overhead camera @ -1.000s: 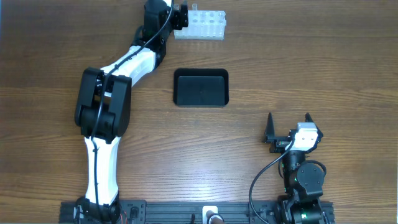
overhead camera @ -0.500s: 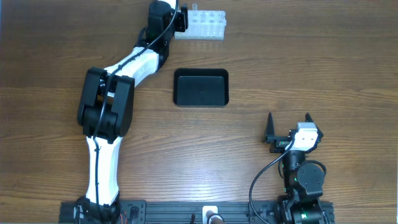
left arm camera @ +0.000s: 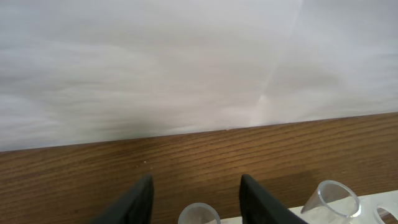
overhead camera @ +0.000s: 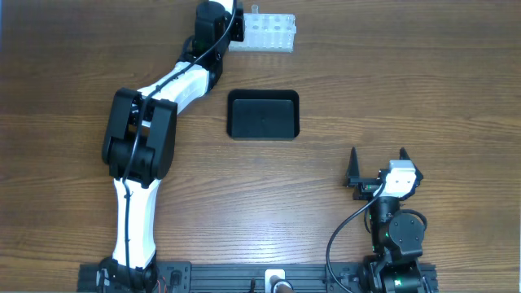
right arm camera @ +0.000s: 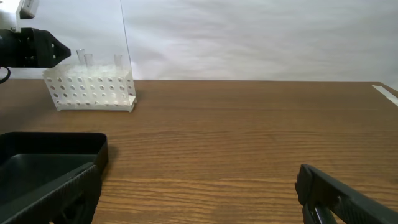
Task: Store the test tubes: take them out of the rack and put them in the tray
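The clear test tube rack [overhead camera: 269, 34] stands at the table's far edge and holds at least two tubes, whose tops [right arm camera: 84, 57] rise above it. My left gripper [overhead camera: 238, 23] is at the rack's left end, closing. One tube's rim [left arm camera: 199, 214] sits between its fingers without touching them. Another tube [left arm camera: 337, 198] stands beside it in the rack. The black tray [overhead camera: 263, 114] lies nearer the middle and looks to have nothing in it. My right gripper [overhead camera: 378, 155] hovers open near its base, holding nothing, with the tray [right arm camera: 50, 158] and rack [right arm camera: 92, 89] ahead of it.
Bare wooden table [overhead camera: 423, 89] stretches to the right of the tray and rack. A white wall [left arm camera: 186, 62] rises just behind the table's far edge, close to the left gripper.
The left arm has shifted slightly to the right, bringing its gripper closer to the rack's left end. The right arm, tray and rack have stayed put.
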Robot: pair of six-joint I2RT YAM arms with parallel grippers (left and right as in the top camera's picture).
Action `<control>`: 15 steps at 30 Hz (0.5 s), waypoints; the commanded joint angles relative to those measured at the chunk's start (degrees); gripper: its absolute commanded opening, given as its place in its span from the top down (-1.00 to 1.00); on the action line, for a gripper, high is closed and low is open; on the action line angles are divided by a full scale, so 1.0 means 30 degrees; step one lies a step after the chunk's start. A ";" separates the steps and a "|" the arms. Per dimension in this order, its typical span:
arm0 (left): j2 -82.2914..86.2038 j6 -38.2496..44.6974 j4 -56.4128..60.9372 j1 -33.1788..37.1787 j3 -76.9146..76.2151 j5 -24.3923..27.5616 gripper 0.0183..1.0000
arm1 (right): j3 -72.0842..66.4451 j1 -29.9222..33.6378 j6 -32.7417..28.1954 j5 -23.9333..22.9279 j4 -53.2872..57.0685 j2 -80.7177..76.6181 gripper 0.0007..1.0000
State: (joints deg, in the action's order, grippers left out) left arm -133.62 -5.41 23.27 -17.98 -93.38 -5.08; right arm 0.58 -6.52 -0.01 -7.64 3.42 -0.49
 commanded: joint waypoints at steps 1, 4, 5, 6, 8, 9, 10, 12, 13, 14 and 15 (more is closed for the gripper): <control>-0.0255 0.0226 0.0109 0.0029 -0.0488 -0.0284 0.22 | -0.0095 -0.0102 0.0051 -0.0262 0.0066 -0.0015 -0.98; -0.0255 0.0219 0.0109 0.0029 -0.0488 -0.0277 0.31 | -0.0095 -0.0102 0.0051 -0.0262 0.0066 -0.0015 -0.98; -0.0255 0.0226 0.0109 0.0029 -0.0488 -0.0277 0.34 | -0.0095 -0.0102 0.0051 -0.0262 0.0066 -0.0015 -0.99; -0.0255 0.0219 0.0109 0.0029 -0.0488 -0.0277 0.37 | -0.0095 -0.0102 0.0051 -0.0262 0.0066 -0.0015 -0.99; -0.0255 0.0219 0.0109 0.0029 -0.0488 -0.0277 0.41 | -0.0095 -0.0102 0.0051 -0.0262 0.0066 -0.0015 -0.98; -0.0255 0.0219 0.0109 0.0029 -0.0488 -0.0277 0.41 | -0.0095 -0.0102 0.0051 -0.0262 0.0066 -0.0015 -0.99; -0.0255 0.0219 0.0109 0.0029 -0.0488 -0.0277 0.42 | -0.0095 -0.0102 0.0051 -0.0262 0.0066 -0.0015 -0.98; -0.0255 0.0219 0.0109 0.0029 -0.0488 -0.0270 0.48 | -0.0095 -0.0102 0.0051 -0.0262 0.0066 -0.0015 -0.98; -0.0255 0.0219 0.0109 0.0029 -0.0488 -0.0270 0.50 | -0.0095 -0.0102 0.0051 -0.0262 0.0066 -0.0015 -0.98; -0.0255 0.0219 0.0109 0.0029 -0.0488 -0.0270 0.51 | -0.0095 -0.0102 0.0051 -0.0262 0.0058 -0.0015 -0.98; -0.0255 0.0219 0.0109 0.0029 -0.0488 -0.0270 0.52 | -0.0095 -0.0102 0.0051 -0.0262 0.0066 -0.0015 -0.99</control>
State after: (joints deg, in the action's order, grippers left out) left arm -133.62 -5.41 23.33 -17.98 -93.38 -5.43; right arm 0.58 -6.52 -0.01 -7.64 3.42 -0.49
